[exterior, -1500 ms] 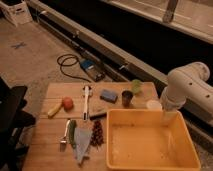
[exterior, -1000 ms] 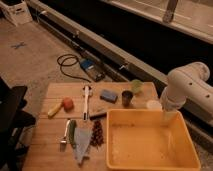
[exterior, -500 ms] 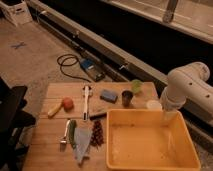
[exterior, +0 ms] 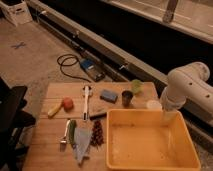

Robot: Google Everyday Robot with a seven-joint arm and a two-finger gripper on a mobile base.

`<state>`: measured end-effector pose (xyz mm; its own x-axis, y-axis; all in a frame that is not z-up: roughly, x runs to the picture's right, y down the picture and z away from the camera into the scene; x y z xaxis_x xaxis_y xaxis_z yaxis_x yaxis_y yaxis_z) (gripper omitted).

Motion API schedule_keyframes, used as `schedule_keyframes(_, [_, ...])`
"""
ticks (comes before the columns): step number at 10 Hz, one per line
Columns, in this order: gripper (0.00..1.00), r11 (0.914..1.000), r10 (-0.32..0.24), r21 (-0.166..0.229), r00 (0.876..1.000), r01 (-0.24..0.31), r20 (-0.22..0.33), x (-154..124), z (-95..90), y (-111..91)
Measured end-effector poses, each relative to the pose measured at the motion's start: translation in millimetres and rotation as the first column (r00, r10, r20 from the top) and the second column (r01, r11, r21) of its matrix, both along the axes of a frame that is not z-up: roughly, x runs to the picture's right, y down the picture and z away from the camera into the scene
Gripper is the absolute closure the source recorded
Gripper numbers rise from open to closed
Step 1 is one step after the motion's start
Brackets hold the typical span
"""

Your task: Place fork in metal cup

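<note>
The fork [exterior: 66, 133], small and silvery, lies flat on the wooden table [exterior: 50, 150] near its front left, right beside a green pepper [exterior: 73, 133]. The metal cup [exterior: 127, 97], dark with a shiny rim, stands upright at the back middle of the table, behind the yellow tub. The white arm [exterior: 186, 89] comes in from the right. My gripper [exterior: 167, 118] hangs at the arm's lower end by the tub's far right corner, far from the fork and to the right of the metal cup.
A large yellow tub [exterior: 192, 152] fills the table's right half. A light green cup [exterior: 136, 86] and a white cup [exterior: 154, 105] stand near the metal cup. A blue sponge [exterior: 108, 95], a long white-handled utensil [exterior: 86, 99], a red fruit [exterior: 67, 103], dark grapes [exterior: 97, 133] and a grey cloth [exterior: 82, 145] lie around. A black chair [exterior: 11, 112] stands at the left.
</note>
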<state>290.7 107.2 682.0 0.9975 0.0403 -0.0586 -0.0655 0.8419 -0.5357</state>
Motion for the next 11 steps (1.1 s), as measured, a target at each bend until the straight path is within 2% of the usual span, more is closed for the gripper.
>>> schedule_keyframes(8, [0.35,1.0,0.0,0.002,1.0,0.0,0.001,-1,0.1,-1])
schedule_keyframes(11, [0.35,0.9971,-0.055,0.055,0.997,0.052,0.049,-24,-6.6,-20])
